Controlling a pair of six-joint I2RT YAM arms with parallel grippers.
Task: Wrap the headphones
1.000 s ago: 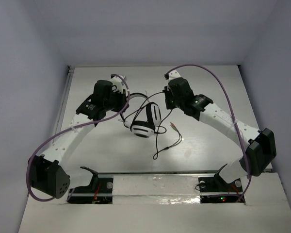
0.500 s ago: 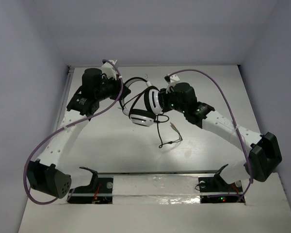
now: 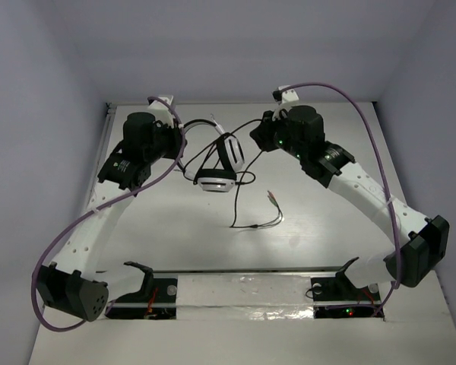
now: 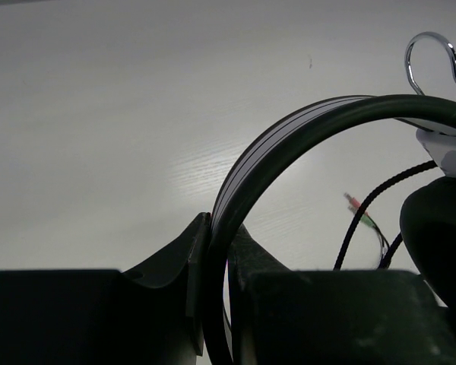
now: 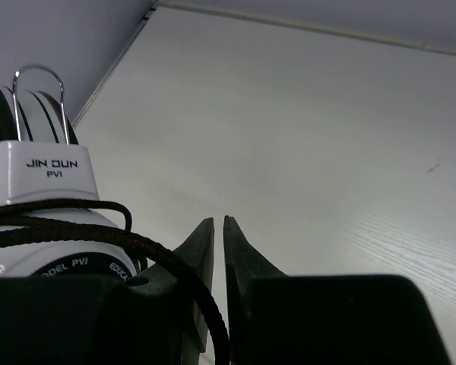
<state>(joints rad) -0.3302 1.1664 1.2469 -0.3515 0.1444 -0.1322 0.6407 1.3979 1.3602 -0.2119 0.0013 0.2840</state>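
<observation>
Headphones sit at the far middle of the table, between the two arms and apparently lifted or tilted, earcups toward the near side. Left gripper is clamped on the headband; the band passes between its fingers with no gap visible. Right gripper shows its fingers drawn nearly together, and the cable runs across just in front of them toward the earcup; whether the cable is pinched cannot be told. In the top view, the free cable end and plugs trail on the table near the headset. Step in hand, as judged: winding cable around the headset, early stage, most cable unwound. Next move calls for the left gripper to steady the band while the right leads cable around it under light tension
</observation>
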